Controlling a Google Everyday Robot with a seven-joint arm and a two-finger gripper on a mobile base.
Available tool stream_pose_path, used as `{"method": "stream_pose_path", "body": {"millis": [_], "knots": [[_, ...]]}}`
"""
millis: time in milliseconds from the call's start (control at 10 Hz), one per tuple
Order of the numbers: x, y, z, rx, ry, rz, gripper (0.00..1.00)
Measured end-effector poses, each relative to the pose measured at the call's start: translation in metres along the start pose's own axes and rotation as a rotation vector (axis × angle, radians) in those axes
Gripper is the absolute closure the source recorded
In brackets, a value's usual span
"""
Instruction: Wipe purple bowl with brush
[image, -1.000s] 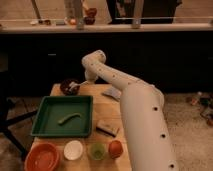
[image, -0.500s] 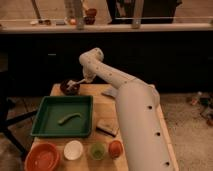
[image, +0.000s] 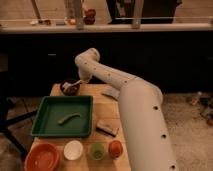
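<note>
The purple bowl (image: 69, 89) sits at the far left corner of the wooden table. Just right of and above it hangs my gripper (image: 83, 80), at the end of the white arm that reaches in from the lower right. It is shut on the brush (image: 75, 85). The brush's white handle slants down and left, and its tip rests inside the bowl. The fingers themselves are mostly hidden by the wrist.
A green tray (image: 62, 98) holding a small green piece (image: 69, 118) lies in front of the bowl. Along the near edge stand an orange bowl (image: 42, 158), a white bowl (image: 73, 150), a green cup (image: 96, 150) and a red-orange object (image: 115, 148). A dark block (image: 107, 128) lies beside the tray.
The wrist has shifted slightly over the bowl, moving the brush tip inside it. Everything else on the table has stayed put.
</note>
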Motion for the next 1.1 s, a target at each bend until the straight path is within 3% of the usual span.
{"method": "stream_pose_path", "body": {"millis": [500, 700, 1100], "knots": [[0.027, 0.018, 0.008, -0.047, 0.027, 0.049, 1.00], [0.038, 0.006, 0.010, -0.041, 0.044, 0.060, 1.00], [0.029, -0.028, 0.013, -0.025, 0.048, 0.022, 1.00]]}}
